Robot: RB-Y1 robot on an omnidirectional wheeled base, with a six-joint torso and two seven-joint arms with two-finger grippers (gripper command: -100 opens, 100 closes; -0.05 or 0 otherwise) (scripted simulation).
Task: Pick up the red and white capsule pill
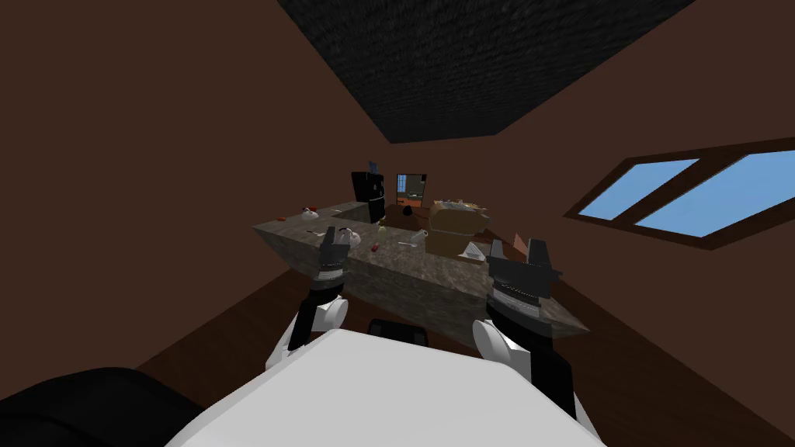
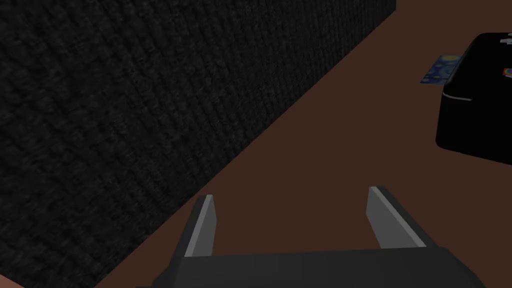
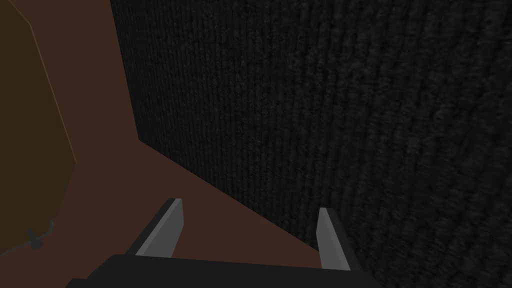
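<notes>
Worktop: a long mottled grey-brown slab [image 1: 435, 273] runs slantwise from a far left corner to a near right corner, its front face towards me.
Near edge: both end effectors are raised along it, the left towards the left end, the right by the near right corner.
Far edge: a brown box [image 1: 456, 220] sits on the right part, and a black fridge [image 1: 367, 194] stands beyond the middle.
Clutter: a white lump [image 1: 351, 235] lies just beside the left end effector, a white scrap [image 1: 473, 250] lies left of the right one, and a red and white thing [image 1: 310, 209] lies towards the far left corner.
Open room: a bare strip of worktop lies between the two end effectors, and brown floor [image 1: 233, 310] runs along the left side.
Left end effector [image 1: 338, 232]: points up and away from me, with its fingers [image 2: 202, 227] spread wide and nothing between them.
Right end effector [image 1: 518, 250]: points up likewise, a little lower in the head view, with its fingers [image 3: 167, 227] spread and holding nothing.
Pill [image 1: 373, 247]: a tiny red speck on the worktop close to the near edge, between the end effectors and nearer the left one, touching neither. It is too small to make out a white half.
</notes>
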